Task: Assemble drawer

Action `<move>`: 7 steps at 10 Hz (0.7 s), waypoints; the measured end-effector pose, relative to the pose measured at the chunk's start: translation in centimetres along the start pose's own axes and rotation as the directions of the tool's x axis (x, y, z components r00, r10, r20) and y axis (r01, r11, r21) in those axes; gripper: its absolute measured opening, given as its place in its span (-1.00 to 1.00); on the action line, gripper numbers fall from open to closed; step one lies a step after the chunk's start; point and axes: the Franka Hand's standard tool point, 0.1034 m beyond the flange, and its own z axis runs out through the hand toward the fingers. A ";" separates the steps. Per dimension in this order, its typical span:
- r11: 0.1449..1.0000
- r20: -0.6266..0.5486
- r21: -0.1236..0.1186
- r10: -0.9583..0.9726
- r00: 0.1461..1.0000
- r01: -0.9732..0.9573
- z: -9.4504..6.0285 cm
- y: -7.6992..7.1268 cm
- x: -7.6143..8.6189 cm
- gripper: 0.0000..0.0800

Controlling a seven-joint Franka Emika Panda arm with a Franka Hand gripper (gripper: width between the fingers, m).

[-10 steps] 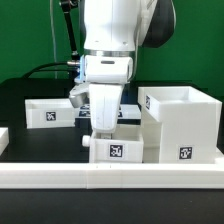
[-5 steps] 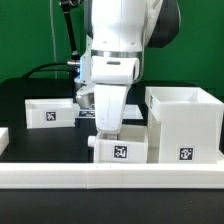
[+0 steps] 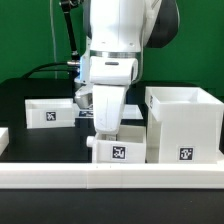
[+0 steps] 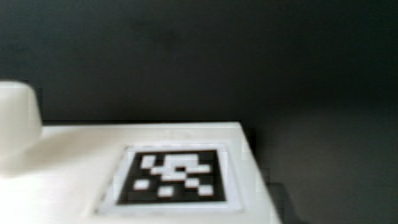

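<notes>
A small white tagged tray (image 3: pixel 122 148) sits at the front centre, its right end against the large cube-like housing (image 3: pixel 185 125) on the exterior view's right. My gripper (image 3: pixel 106 128) comes straight down into this tray, in front of its back wall; its fingertips are hidden by the hand and the tray, and it appears shut. The wrist view shows the tray's white surface (image 4: pixel 71 150) and its tag (image 4: pixel 178 175) very close and blurred, with no fingers visible. A second tagged tray (image 3: pixel 48 113) stands further back on the exterior view's left.
A long low white border bar (image 3: pixel 110 178) runs along the front of the black table (image 3: pixel 30 150). Another white piece (image 3: pixel 3 137) shows at the left edge. Cables hang behind the arm.
The gripper and the front tray have shifted together toward the exterior view's right. Almost nothing has moved in the last half second.
</notes>
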 end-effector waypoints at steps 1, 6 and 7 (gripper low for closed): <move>1.000 0.007 0.009 0.003 1.000 -0.004 -0.1 0.2 0.0 -0.89; 0.999 0.017 0.043 0.000 1.000 0.000 0.0 -0.1 -0.2 -0.89; 0.999 0.016 0.043 -0.008 1.000 0.007 0.0 -0.1 0.1 -0.89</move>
